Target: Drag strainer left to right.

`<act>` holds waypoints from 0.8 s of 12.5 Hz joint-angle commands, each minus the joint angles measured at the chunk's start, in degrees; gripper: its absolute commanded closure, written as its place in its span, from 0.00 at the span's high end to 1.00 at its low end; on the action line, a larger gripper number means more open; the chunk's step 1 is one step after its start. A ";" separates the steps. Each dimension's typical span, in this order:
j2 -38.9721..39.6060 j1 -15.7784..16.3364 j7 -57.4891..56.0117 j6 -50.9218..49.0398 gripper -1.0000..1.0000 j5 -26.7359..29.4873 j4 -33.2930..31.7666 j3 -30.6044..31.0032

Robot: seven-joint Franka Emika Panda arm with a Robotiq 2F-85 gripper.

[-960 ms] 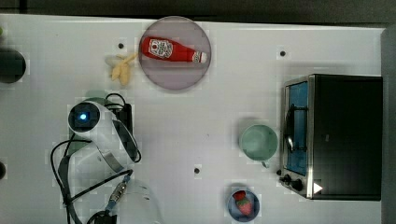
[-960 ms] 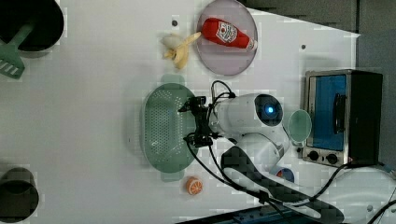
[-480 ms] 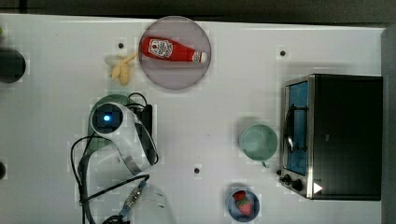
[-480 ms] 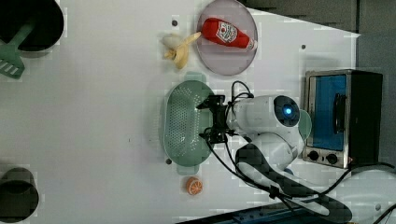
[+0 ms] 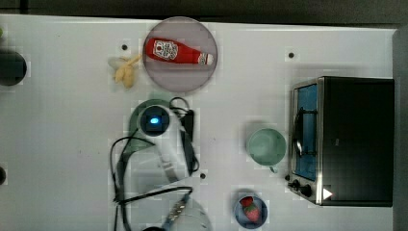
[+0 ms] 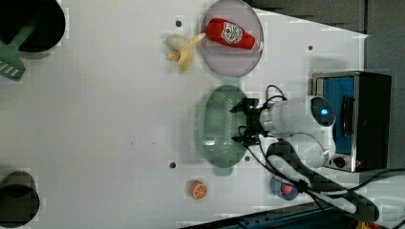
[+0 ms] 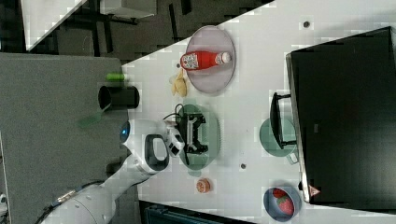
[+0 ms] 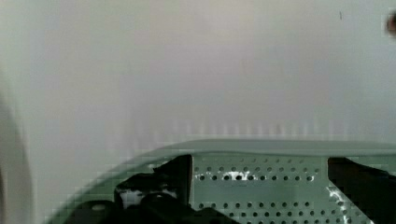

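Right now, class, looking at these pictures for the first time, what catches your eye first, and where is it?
Mid-table in the left view, the white robot arm reaches its open gripper into the mint-green strainer. Beyond it, toward the left view's top, a red ketchup bottle lies on a round grey plate. A black toaster oven stands at the left view's right.

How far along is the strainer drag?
Done: the strainer has slid toward the left view's right over the last second. In hand: the end effector sits open, its fingers inside the strainer. Left: possibly more dragging, then lifting out.
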 commanded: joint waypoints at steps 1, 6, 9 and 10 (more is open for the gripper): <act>-1.06 -1.67 -5.75 1.40 1.00 -0.99 -1.06 -1.60; -1.27 -2.10 -12.27 3.08 1.00 -1.00 -2.46 -7.09; -1.27 -2.17 -15.07 3.07 1.00 -1.00 -2.60 -10.26; -1.28 -2.22 -16.67 3.13 1.00 -1.00 -2.58 -11.33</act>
